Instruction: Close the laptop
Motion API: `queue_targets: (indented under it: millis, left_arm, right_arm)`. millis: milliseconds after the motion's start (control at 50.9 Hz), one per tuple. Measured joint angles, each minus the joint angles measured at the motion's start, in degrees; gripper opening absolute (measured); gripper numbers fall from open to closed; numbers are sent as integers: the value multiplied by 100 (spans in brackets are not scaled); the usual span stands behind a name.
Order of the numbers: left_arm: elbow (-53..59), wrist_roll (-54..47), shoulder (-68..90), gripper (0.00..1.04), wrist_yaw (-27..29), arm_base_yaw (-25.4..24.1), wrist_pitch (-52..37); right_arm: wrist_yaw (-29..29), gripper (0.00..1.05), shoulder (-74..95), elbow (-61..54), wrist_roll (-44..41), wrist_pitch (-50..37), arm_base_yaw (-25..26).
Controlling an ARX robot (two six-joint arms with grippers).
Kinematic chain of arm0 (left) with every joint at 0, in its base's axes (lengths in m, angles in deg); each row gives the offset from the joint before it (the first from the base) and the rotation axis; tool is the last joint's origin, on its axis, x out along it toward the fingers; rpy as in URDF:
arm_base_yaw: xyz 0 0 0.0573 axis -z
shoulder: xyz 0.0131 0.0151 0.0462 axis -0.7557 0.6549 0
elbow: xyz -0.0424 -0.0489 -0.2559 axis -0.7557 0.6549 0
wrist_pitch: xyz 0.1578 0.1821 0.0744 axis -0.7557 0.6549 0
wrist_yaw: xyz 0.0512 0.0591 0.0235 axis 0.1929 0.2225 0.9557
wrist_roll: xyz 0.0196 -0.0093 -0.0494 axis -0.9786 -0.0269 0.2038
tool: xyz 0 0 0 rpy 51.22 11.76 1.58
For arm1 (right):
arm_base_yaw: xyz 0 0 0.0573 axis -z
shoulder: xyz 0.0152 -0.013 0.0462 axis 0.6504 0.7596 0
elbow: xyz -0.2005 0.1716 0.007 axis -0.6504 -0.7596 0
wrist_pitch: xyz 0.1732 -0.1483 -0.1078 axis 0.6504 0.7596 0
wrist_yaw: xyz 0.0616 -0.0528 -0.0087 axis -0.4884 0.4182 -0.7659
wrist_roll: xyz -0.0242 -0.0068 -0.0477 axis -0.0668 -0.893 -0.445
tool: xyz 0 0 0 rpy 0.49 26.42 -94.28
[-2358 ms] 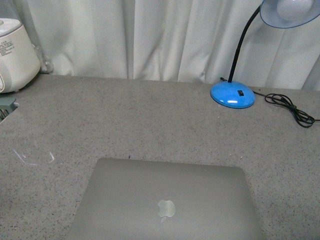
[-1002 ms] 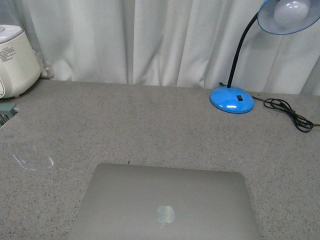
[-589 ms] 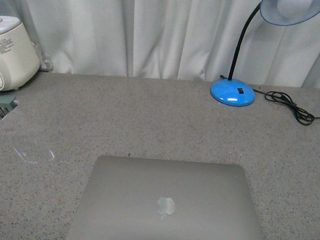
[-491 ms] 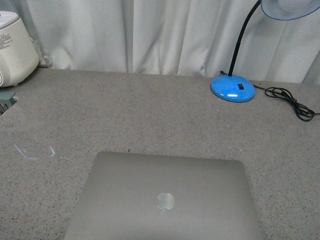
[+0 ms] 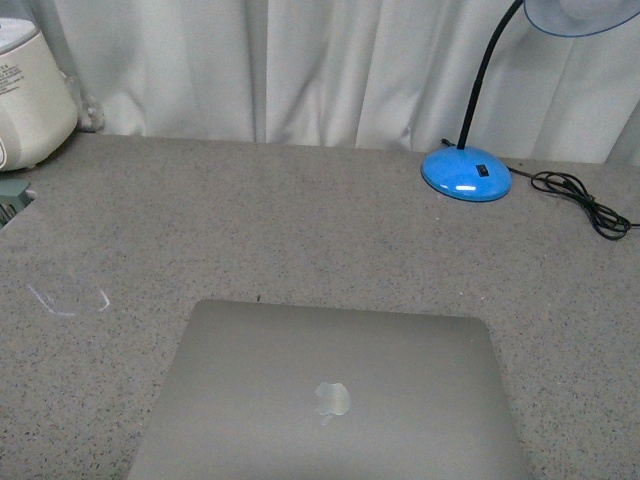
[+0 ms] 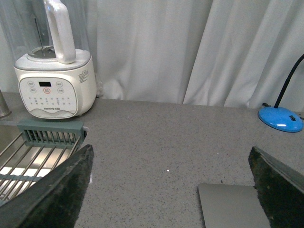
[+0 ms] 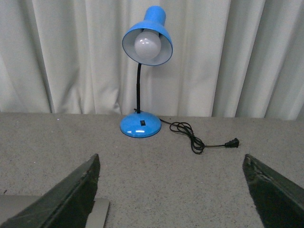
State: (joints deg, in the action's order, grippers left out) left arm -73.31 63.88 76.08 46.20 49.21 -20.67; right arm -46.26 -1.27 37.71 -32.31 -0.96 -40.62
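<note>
1. The laptop (image 5: 330, 395) lies at the near edge of the counter, right in front of the robot. All I see of it is the grey lid with the pale logo facing up; no keys or screen show, so it looks shut flat already, and I would judge the task done or nearly so.
2. Neither arm shows in the front view. The left gripper (image 6: 173, 190) has its jaws spread wide with nothing between them, and it sits up off the counter near the laptop's left corner, holding nothing.
3. The right gripper (image 7: 173, 190) is likewise wide open and empty, with a corner of the laptop just under its left finger. Both hanging clear of the lid suggests, to me, that they have no more pressing to do.
4. The counter (image 5: 300, 230) is speckled grey stone, matte and level.
5. Far right stands a blue desk lamp (image 5: 466, 172), its black cord (image 5: 580, 203) loose and unplugged.
6. Far left is a white blender (image 6: 53, 80), with a sink rack (image 6: 33, 156) beside it.
7. White curtains (image 5: 300, 60) close off the back.
</note>
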Motion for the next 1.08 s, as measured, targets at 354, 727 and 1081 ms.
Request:
queue_targets:
  millis: [354, 727, 1081]
  left_arm:
    - [0, 0, 0, 98, 0, 0, 0]
    - [0, 0, 0, 98, 0, 0, 0]
    - [0, 0, 0, 98, 0, 0, 2]
  right_arm:
    - [0, 96, 0, 0, 4, 0, 0]
    - [0, 96, 0, 0, 2, 0, 0]
    - [0, 96, 0, 0, 4, 0, 0]
